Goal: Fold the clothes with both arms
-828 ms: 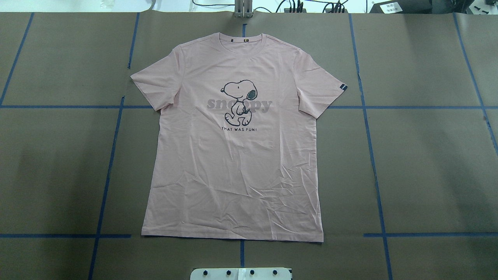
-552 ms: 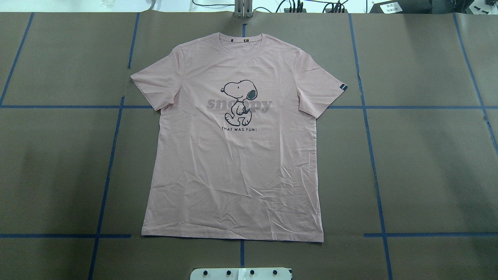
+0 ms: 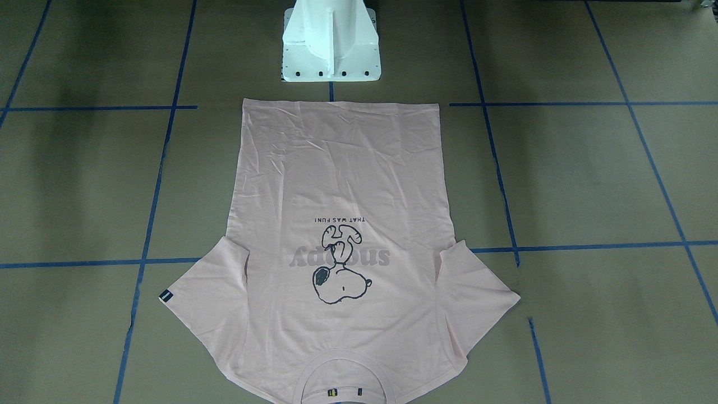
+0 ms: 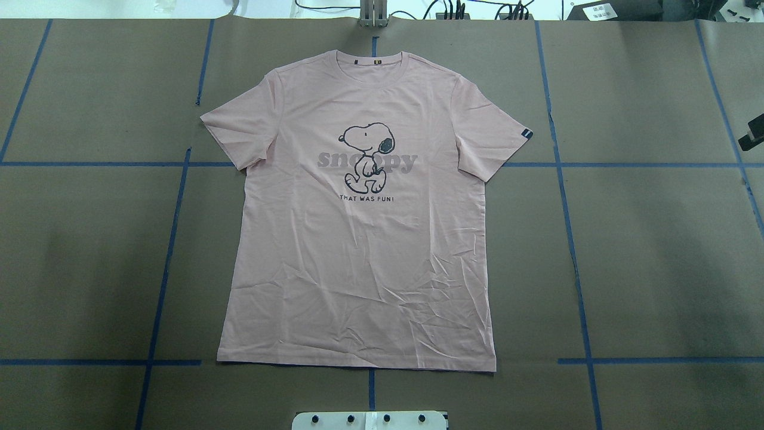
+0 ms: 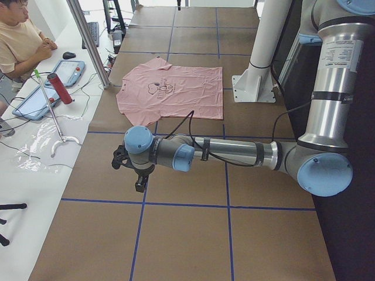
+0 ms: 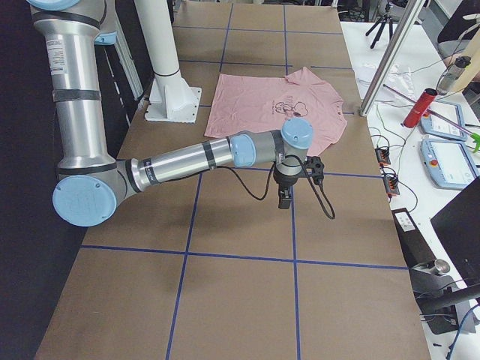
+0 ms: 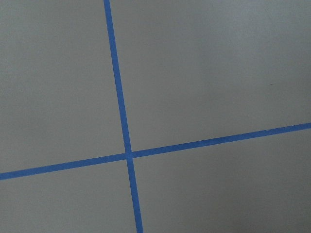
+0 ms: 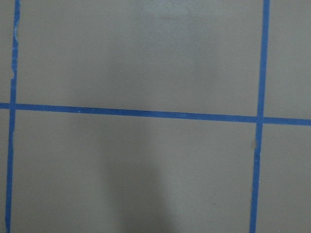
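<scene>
Progress: zero folds done. The shirt lies flat on the table, print up, both sleeves spread and the collar on the side away from the base. The lower half is a bit creased. By my read every fold is left to do, and neither arm has made a first grasp.

Left gripper: hangs over bare table with the shirt well apart from it, further in toward the table's middle. You only get it from the left side view, so I can't tell if the jaws are apart or together. Its wrist cam shows nothing under it but brown cover and a tape cross.

Right gripper: same story on the other side, shirt well apart and inward of it. The overhead catches just a black sliver at the right edge, so I can't tell its jaw state either. Nearest part of the shirt to it is the sleeve with the tag. Its wrist cam also shows no cloth.

Count:
- shirt: 1
- sleeves: 2
- tag: 1
- left arm + right arm: 2
- grippers: 2, neither touching the shirt
</scene>
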You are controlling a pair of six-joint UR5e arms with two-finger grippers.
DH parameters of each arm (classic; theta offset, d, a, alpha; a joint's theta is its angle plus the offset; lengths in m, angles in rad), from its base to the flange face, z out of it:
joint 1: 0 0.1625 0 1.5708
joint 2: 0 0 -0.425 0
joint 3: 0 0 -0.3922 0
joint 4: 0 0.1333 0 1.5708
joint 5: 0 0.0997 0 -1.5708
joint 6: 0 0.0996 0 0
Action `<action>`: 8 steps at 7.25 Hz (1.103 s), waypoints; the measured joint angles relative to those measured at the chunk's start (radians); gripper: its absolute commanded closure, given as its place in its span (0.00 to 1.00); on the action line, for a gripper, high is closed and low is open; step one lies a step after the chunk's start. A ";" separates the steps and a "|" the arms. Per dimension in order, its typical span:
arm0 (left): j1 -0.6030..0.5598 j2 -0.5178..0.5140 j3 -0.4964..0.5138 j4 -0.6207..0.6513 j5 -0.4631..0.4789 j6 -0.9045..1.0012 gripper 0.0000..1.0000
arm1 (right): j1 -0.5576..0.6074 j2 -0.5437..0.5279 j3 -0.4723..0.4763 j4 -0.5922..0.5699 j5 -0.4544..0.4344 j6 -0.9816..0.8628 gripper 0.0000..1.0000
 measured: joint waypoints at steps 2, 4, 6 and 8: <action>0.000 0.003 -0.025 0.001 -0.005 -0.003 0.00 | -0.094 0.012 -0.012 0.029 -0.031 -0.005 0.00; 0.000 0.014 -0.061 0.002 -0.007 -0.004 0.00 | -0.225 0.070 -0.042 0.094 -0.101 0.013 0.00; 0.000 0.019 -0.074 0.002 -0.008 -0.005 0.00 | -0.328 0.240 -0.196 0.221 -0.142 0.201 0.00; 0.000 0.021 -0.077 0.001 -0.009 -0.004 0.00 | -0.377 0.370 -0.426 0.518 -0.205 0.562 0.01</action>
